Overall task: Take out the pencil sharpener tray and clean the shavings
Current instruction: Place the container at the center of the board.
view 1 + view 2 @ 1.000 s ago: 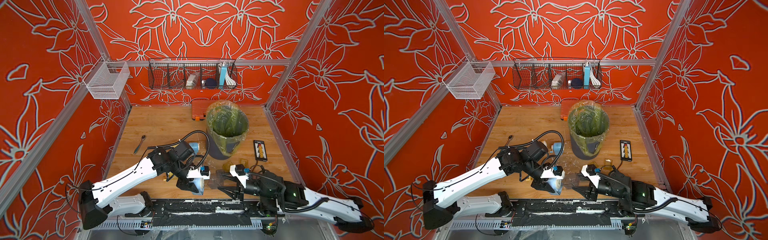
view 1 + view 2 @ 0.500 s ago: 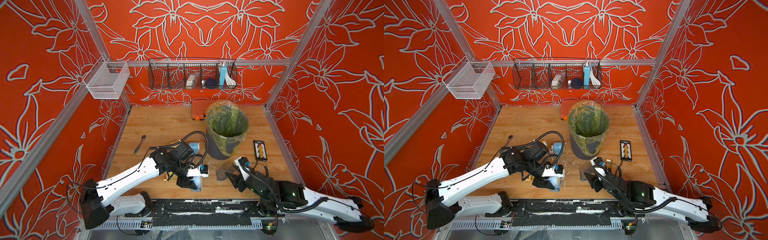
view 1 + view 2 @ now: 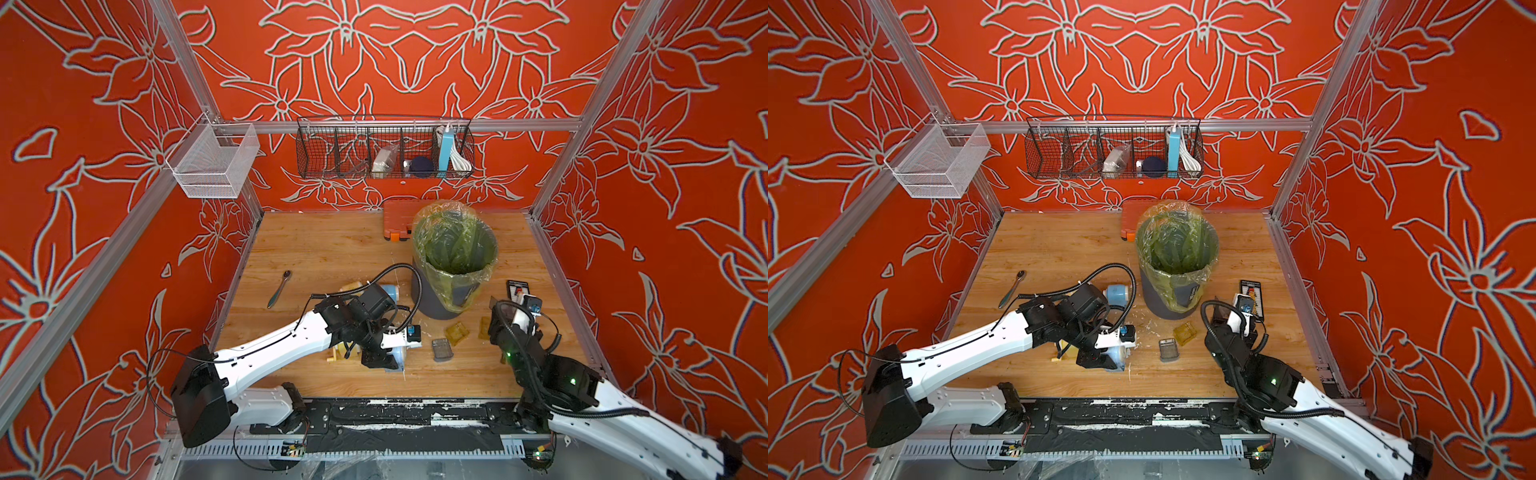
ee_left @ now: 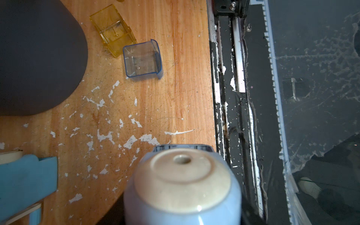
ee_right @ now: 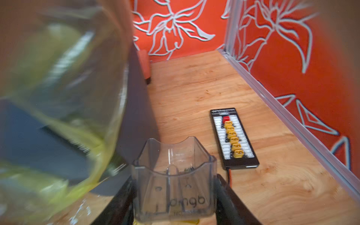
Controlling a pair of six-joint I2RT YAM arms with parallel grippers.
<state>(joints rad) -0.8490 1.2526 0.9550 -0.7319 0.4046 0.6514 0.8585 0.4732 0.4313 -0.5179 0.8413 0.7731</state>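
L gripper [image 3: 386,360]: jaws closed on sharpener [image 4: 181,187]. R gripper [image 5: 174,194]: jaws narrowed onto both sides of clear tray [image 5: 171,165]. Table [image 3: 324,249]: wood. Bin [image 3: 428,305]: grey, green liner, upright, mid-table. Sharpener: blue body, cream top, near table front edge. Tray: held just beside bin wall. Yellow tray [image 4: 113,33], blue tray [image 4: 142,62]: on table, just beside each other, near bin. Shavings [image 4: 101,136]: white flakes scattered on table btw sharpener and bin.

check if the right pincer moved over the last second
Yes, the right pincer swung toward the back, up beside the green-lined grey plastic bin.
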